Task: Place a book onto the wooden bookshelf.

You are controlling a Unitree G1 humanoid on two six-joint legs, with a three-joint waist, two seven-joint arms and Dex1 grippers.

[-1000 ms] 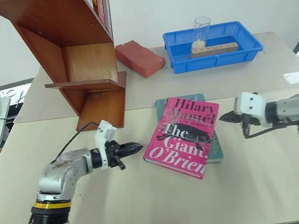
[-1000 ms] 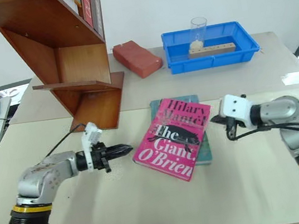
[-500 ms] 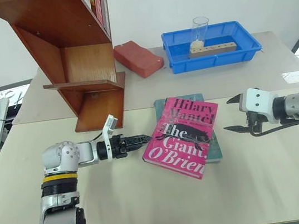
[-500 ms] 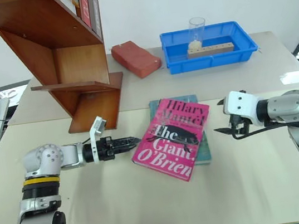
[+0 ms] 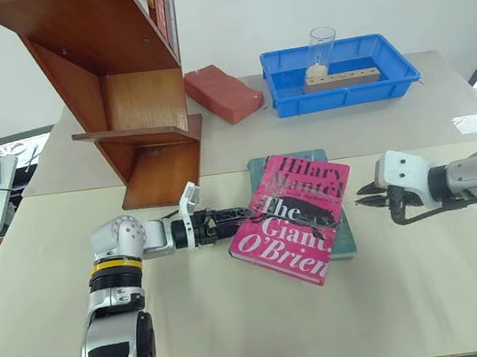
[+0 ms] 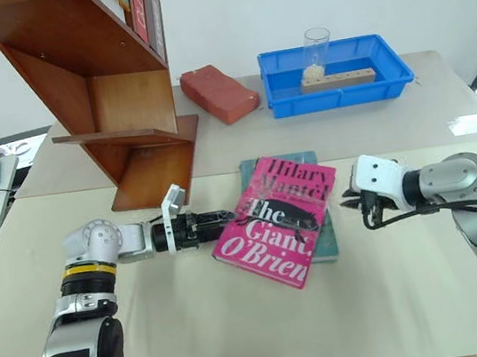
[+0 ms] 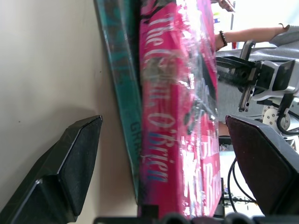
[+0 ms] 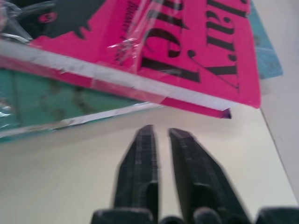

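Item: pink book (image 5: 294, 217). Lies face up on the worktop (image 5: 242, 322), skewed, resting on top of a teal-green book (image 5: 342, 239) whose edges show beyond it. Not yet lifted.

Item: wooden bookshelf (image 5: 122, 88). Stands behind and to the robot's left of the pink book, well apart from it. Upper shelf carries books with red spines (image 5: 160, 2); the lower shelf above the base looks bare.

Item: left hand (image 5: 231, 219). At the pink book's left edge, pointing level across it. Fingers (image 7: 70, 172) spread wide, one low toward the worktop and one above the cover, so the book's edge and the teal-green book beneath both sit in the gap. Nothing pinched; whether a finger touches the cover cannot be told.

Item: right hand (image 5: 367, 194). Just beside the pink book's right edge, apart from it. Fingers (image 8: 140, 172) slightly apart, empty, pointing at the seam between the two books.

Step in hand, as judged: taking hold of the pink book alone. To do it well, the low left finger should go between the two books rather than under both, since the open span takes in the pair. The glossy cover looks slippery, so a deep bite on the spine side would serve better than the corner. The right hand's tips could steady or nudge the far edge.

Other items, beyond the pink book: red brick-like block (image 5: 223, 93); blue tray (image 5: 342, 91) holding a clear cup (image 5: 322, 49).
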